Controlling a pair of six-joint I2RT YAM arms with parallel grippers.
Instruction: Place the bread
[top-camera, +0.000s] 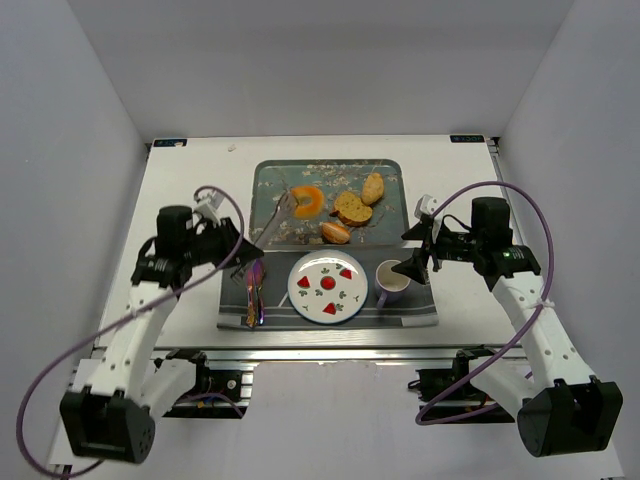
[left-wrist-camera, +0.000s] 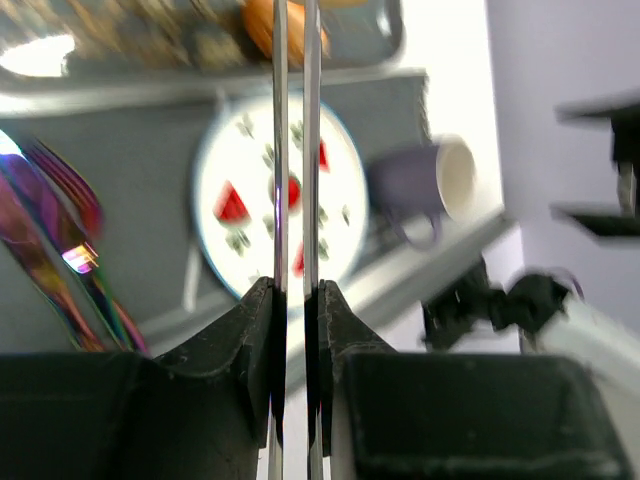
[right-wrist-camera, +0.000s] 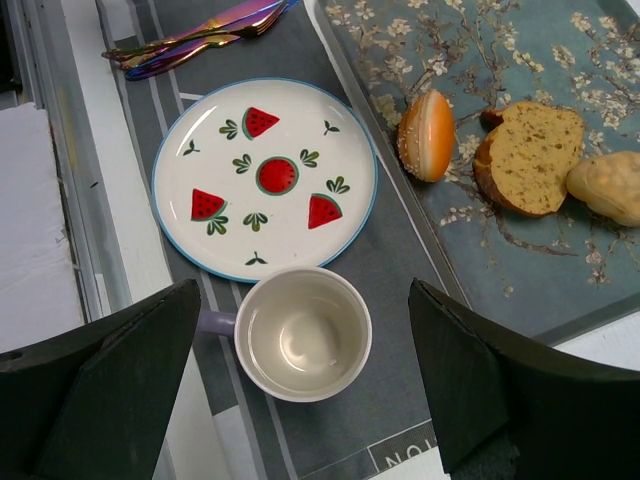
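Reaching with tongs (left-wrist-camera: 280, 150) for the bread (top-camera: 306, 200) on the tray (top-camera: 270, 178).

Facing the tray farthest ahead of the left pincer (left-wrist-camera: 293, 290), with the grey mat (top-camera: 232, 300) and the watermelon plate (top-camera: 327, 287) lying under the tongs' length between pincer and tray, the plate probably the landing spot. Hovering the right pincer (right-wrist-camera: 300, 295) spread wide and empty directly above the mug (right-wrist-camera: 305, 335), seemingly parked out of the way. Finding the bread beyond the left pincer at the tongs' far end, touching or just beside the tips; cannot tell whether caught. Lying about flat, hole upward; as a ring, showing no real long axis, so any side should serve. Clamping the tongs between the left pincer's fingers, blades nearly together, likely to lend reach onto the tray.
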